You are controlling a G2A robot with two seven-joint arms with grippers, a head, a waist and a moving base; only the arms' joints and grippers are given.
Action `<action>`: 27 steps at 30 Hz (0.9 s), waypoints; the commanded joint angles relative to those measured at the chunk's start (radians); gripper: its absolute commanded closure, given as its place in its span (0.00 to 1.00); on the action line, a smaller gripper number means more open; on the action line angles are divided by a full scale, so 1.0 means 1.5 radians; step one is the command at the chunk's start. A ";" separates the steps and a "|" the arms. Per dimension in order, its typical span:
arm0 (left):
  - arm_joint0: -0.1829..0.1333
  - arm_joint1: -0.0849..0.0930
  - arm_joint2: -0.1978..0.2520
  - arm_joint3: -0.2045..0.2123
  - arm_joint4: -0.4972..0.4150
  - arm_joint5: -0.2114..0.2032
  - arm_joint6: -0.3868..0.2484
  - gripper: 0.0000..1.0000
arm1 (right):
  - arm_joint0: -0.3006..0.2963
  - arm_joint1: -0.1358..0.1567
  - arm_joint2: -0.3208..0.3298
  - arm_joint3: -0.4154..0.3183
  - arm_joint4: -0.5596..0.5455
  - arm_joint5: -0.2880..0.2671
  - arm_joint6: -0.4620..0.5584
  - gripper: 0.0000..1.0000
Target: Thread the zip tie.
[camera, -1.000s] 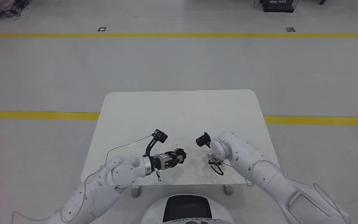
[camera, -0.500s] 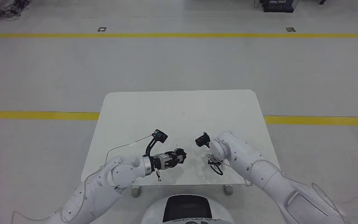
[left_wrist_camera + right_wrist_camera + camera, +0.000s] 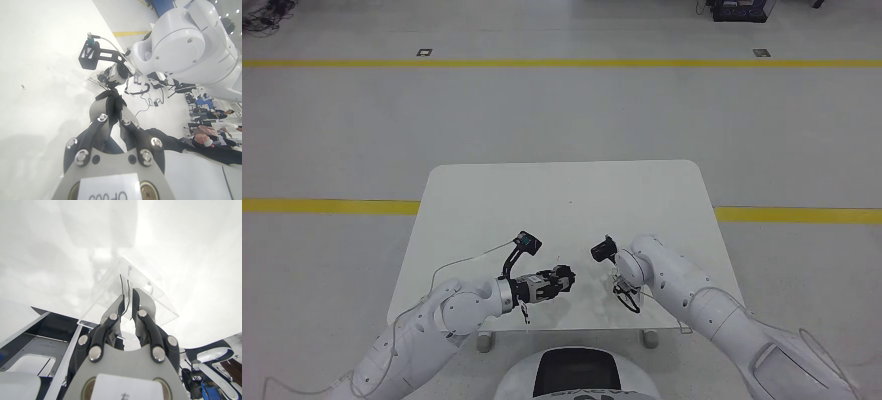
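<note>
Right gripper (image 3: 128, 294) hangs over the near edge of the table (image 3: 562, 190), fingers drawn narrow with a small gap showing on each side of the thin black strand that runs between them. Left gripper (image 3: 111, 98) sits just beside it, tips pointing at it, its dark pads pressed together. Something black shows at their tip, possibly the tie's other end, but the wrist view is too cluttered there to say.

Next in size is the clear plate (image 3: 155, 302), standing just beyond the right fingers near the table's edge. Against it lies the zip tie (image 3: 128, 289), seen as two fine black runs side by side on the plate's face, one of them carrying on down between the right pads.

As a judgement, threading is under way rather than finished: the tie is already at the plate and within both grippers' reach, yet no closed loop or tail pulled through the head can be seen. Feeding and drawing it snug look to be what remains.

Smallest of all, a white printed label (image 3: 107, 189) is stuck on the left wrist plate, cut off by the frame's edge, and another label (image 3: 124, 389) sits on the right.
</note>
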 commanded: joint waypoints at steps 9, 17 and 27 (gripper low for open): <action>0.000 0.000 0.000 0.000 0.000 0.000 0.000 1.00 | -0.001 -0.006 0.001 0.011 -0.003 -0.003 0.002 0.99; 0.000 0.000 0.000 0.000 0.000 0.000 0.000 1.00 | -0.004 -0.007 0.011 -0.003 -0.011 0.000 0.008 1.00; 0.000 0.000 0.000 0.000 0.000 0.000 0.000 1.00 | -0.082 0.041 0.105 -0.206 -0.076 0.022 0.067 1.00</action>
